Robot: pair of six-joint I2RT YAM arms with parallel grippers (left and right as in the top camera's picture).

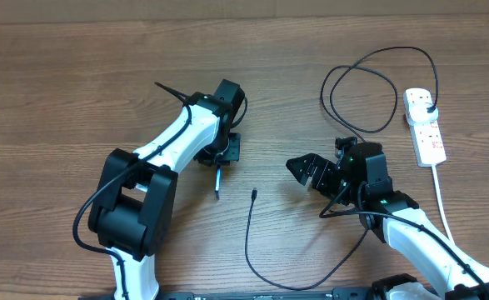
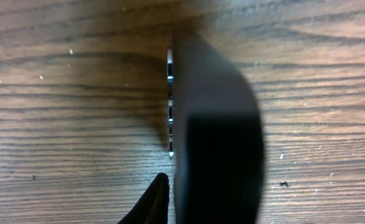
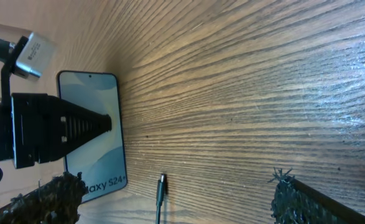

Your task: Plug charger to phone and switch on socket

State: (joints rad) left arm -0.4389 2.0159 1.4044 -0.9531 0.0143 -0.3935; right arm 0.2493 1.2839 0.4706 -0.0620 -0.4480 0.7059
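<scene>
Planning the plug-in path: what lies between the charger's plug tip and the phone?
Nothing but bare wooden table separates the charger's plug tip from the phone; the right wrist view shows it clearly.

Blurred dark shape, perhaps the phone (image 2: 216, 137)

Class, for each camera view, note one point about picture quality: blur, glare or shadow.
Left wrist view: a dark shape sits too near the lens, badly blurred, with shadow to its left on the table. Right wrist view: glare whitens the wood at right, while the phone and its lettering read clearly. Overhead view: even light, sharp throughout, only soft shadows.
</scene>
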